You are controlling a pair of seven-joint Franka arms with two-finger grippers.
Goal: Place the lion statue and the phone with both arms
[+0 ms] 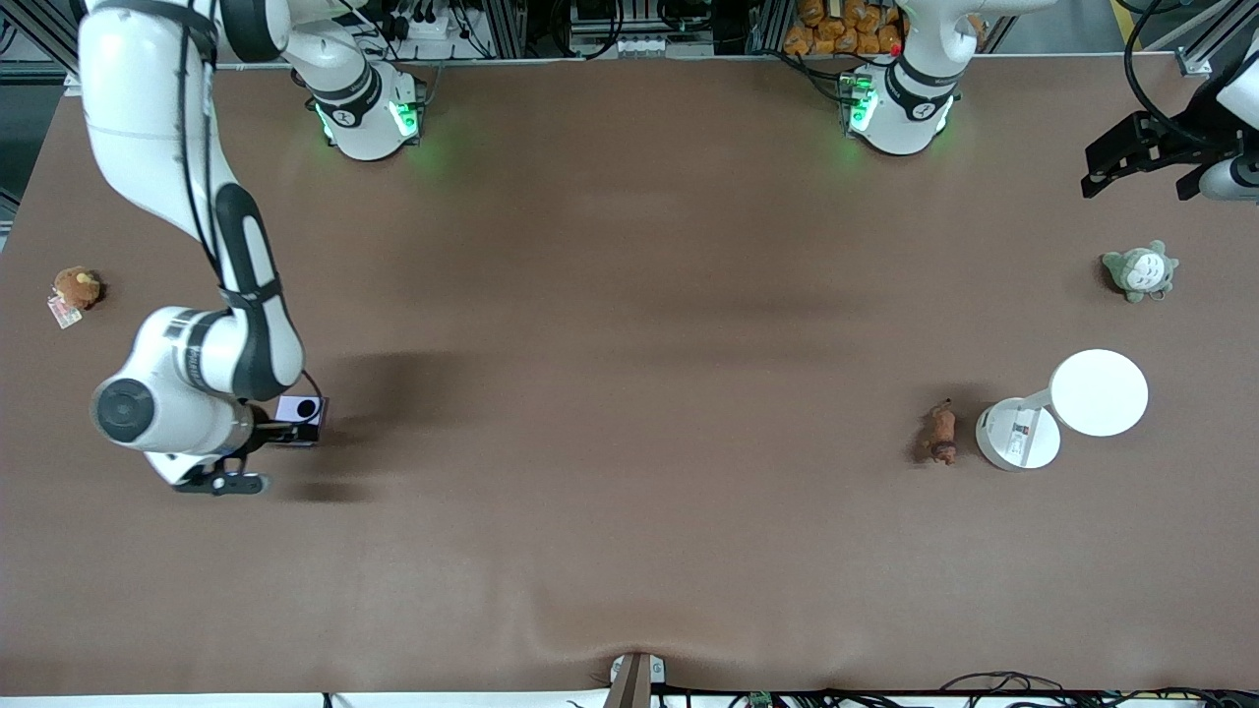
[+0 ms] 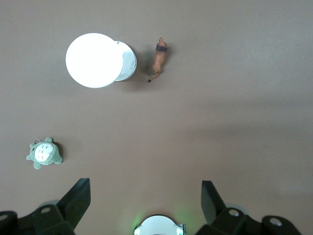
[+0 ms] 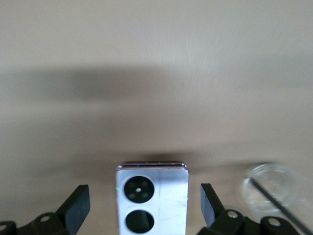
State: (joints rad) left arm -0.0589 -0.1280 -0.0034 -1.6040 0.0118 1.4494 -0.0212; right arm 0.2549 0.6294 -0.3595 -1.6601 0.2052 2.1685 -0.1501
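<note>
Right gripper: fingers apart, straddling phone, near desk's right-arm edge.
Left gripper: spread, empty, waiting above left-arm corner.
Lion statue: lengthwise toward front camera, beside white lamp.

No text can be read anywhere. The white lamp base carries a small label, and the brown plush a tag; neither is legible.

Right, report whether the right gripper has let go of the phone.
Released: the right gripper is open, fingers apart from the phone lying flat between them.
</note>
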